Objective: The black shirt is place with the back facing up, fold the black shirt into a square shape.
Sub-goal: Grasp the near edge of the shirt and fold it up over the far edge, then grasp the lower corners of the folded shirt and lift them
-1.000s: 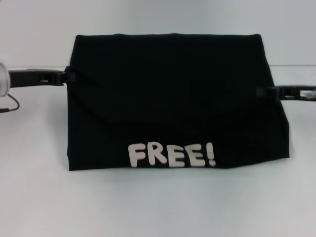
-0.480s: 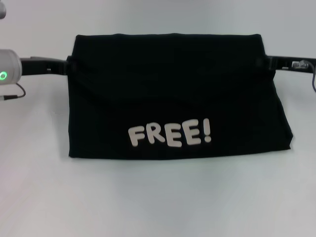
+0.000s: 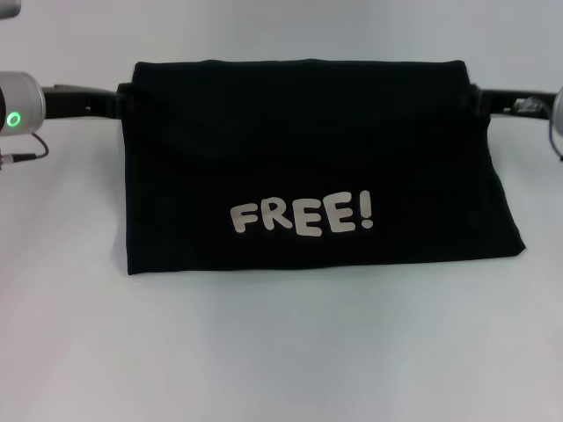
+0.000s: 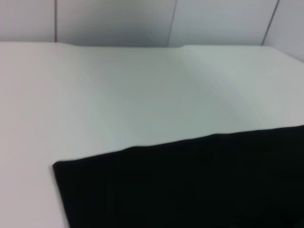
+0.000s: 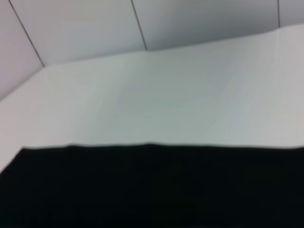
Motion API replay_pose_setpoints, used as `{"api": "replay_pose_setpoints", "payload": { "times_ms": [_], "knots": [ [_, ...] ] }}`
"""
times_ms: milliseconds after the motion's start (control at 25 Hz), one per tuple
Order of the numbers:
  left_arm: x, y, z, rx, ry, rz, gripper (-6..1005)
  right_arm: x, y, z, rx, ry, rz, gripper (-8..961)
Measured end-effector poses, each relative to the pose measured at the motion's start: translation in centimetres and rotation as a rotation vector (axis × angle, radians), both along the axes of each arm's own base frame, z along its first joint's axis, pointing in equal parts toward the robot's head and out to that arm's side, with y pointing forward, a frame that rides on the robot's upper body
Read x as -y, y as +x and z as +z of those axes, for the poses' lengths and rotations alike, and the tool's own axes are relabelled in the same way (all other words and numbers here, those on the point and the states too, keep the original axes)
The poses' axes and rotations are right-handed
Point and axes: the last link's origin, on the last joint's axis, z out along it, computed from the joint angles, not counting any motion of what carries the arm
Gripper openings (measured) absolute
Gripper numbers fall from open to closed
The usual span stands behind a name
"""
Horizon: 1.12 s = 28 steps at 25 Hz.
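The black shirt lies across the middle of the white table in the head view, with a folded layer over it that shows off-white "FREE!" lettering. My left gripper pinches that layer's left edge near the far left corner. My right gripper pinches its right edge near the far right corner. Both stand at about the same distance from me, and fabric hides their fingertips. Each wrist view shows only a stretch of the black shirt against the table.
The white table reaches out on all sides of the shirt. A grey panelled wall stands beyond the table's far edge. A cable hangs from my left arm.
Both grippers have moved away from me toward the shirt's far edge, taking the folded layer along. The lettering has shifted farther from me, and so has the near fold line.
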Motion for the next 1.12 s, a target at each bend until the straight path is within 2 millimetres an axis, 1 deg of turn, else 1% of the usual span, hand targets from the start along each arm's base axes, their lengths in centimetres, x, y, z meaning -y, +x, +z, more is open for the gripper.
{"api": "replay_pose_setpoints", "payload": {
  "times_ms": [200,320,440,640,680,760,800,880,960,1040,1120],
  "knots": [
    [0.4,-1.0,-1.4,-0.034,-0.003,0.023,130,0.4,0.4,-2.2,0.038,-0.001,-0.028,42],
    [0.5,-1.1,-2.3,-0.058,-0.013,0.025,144,0.6,0.5,-2.7,0.040,0.003,-0.034,42],
    [0.5,-0.9,-2.8,-0.082,-0.023,0.014,158,0.6,0.6,-2.8,0.040,0.004,-0.037,41],
    [0.2,-0.4,-3.3,-0.120,-0.011,-0.008,182,0.7,0.7,-2.6,0.041,0.007,-0.035,164],
    [0.1,-0.3,-3.3,-0.123,-0.002,-0.006,187,0.6,0.7,-2.5,0.043,0.013,-0.036,202],
    [-0.3,-0.1,-2.8,-0.125,0.038,-0.003,196,0.4,0.8,-1.6,0.041,0.043,-0.036,279],
    [-0.3,-0.1,-2.8,-0.125,0.038,-0.003,230,0.4,0.8,-1.6,0.041,0.043,-0.036,317],
    [-0.3,0.0,-2.0,-0.113,0.072,0.007,298,0.4,0.7,-0.5,-0.001,0.073,-0.023,393],
    [0.1,0.2,-1.0,-0.077,0.089,0.014,365,0.5,0.7,-0.2,-0.022,0.077,-0.013,437],
    [1.0,0.3,-0.1,-0.029,0.080,0.018,447,0.9,0.6,0.2,-0.057,0.070,0.013,482],
    [2.5,0.4,0.3,0.032,0.044,0.013,542,1.5,0.8,0.6,-0.089,0.060,0.046,526]
  ]
}}
